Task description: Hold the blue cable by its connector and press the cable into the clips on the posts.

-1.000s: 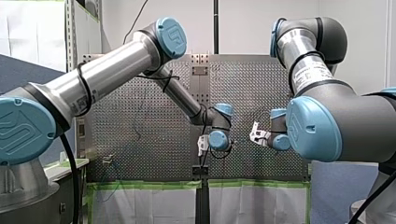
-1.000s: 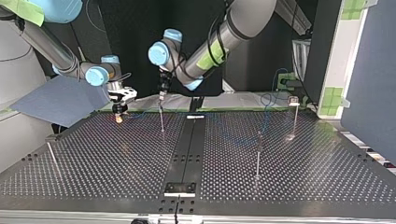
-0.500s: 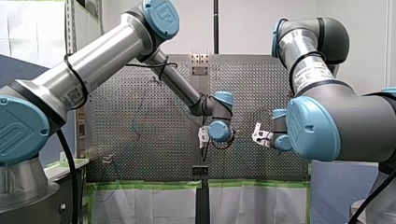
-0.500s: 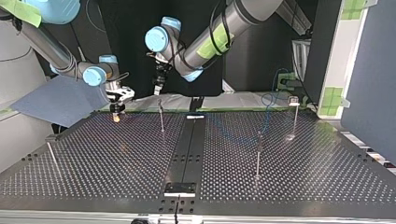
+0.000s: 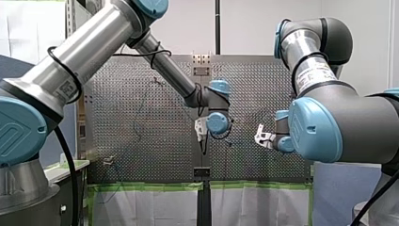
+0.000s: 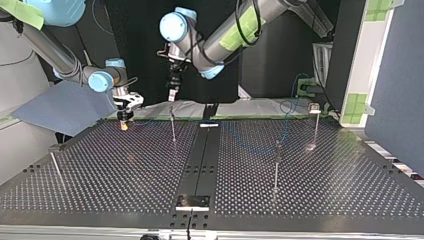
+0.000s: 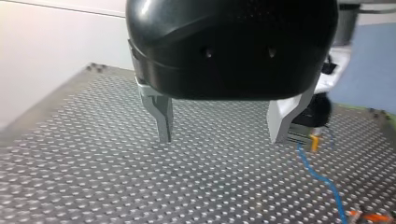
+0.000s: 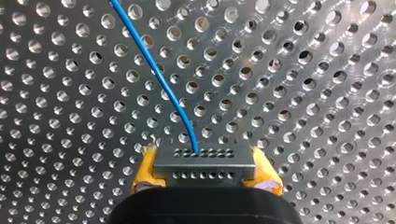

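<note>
1. My right claw (image 8: 205,171) is clamped on the grey connector (image 8: 205,161), with its yellow pads (image 8: 144,176) against the connector's two ends. The holding part of the task looks done.
2. The blue cable (image 8: 156,74) leaves the connector's face and runs ahead over the perforated bench (image 8: 317,93) in a slack curve, not a taut line.
3. In the top view this claw sits low at the bench's far left.
4. My left claw (image 7: 222,137) has its fingers apart with nothing between them. In the top view it hangs just above the far post (image 6: 173,127), left of the bench's middle strip.
5. Three more posts stand apart from that one: the near-left post (image 6: 55,169), the right-hand post (image 6: 276,167) and the far-right post (image 6: 315,126). The cable is too faint there to tell whether it sits in any clip.
6. My judgement is that at least part of the pressing-in is left to do, and the left claw is free for it.
</note>
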`<state>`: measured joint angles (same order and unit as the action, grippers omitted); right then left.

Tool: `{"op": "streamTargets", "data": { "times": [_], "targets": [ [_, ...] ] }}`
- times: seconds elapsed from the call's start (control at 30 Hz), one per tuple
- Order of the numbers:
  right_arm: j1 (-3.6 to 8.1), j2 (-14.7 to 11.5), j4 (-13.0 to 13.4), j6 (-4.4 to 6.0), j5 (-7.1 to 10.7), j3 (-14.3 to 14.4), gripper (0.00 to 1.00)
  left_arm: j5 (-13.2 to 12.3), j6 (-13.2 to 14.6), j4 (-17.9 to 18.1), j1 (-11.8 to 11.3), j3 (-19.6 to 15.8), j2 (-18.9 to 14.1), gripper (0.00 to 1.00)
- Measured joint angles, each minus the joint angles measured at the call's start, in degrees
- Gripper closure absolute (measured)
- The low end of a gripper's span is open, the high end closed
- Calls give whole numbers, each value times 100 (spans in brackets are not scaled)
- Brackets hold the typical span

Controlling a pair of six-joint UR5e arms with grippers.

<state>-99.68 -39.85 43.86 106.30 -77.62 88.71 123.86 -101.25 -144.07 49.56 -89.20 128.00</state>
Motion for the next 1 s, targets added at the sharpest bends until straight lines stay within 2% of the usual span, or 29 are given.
{"op": "streamTargets", "data": {
  "times": [0.2, 0.4, 0.5, 0.7, 1.0],
  "targets": [
    [3, 10, -4, 5, 0, 1, 100, -60, -160, 116, 9, -329, -328, 0],
    [-1, 19, -8, 4, 0, 2, 100, -89, -230, 409, -22, -696, -696, 0],
    [-1, 22, -10, 1, 0, 2, 100, -104, -293, 406, -60, -874, -873, 0],
    [1, 31, -16, 2, 0, 2, 100, -30, -288, 484, -59, -1169, -1168, 0],
    [4, 41, -17, 6, 0, 1, 100, 39, -289, 956, -24, -1680, -1681, 0]
  ]
}}
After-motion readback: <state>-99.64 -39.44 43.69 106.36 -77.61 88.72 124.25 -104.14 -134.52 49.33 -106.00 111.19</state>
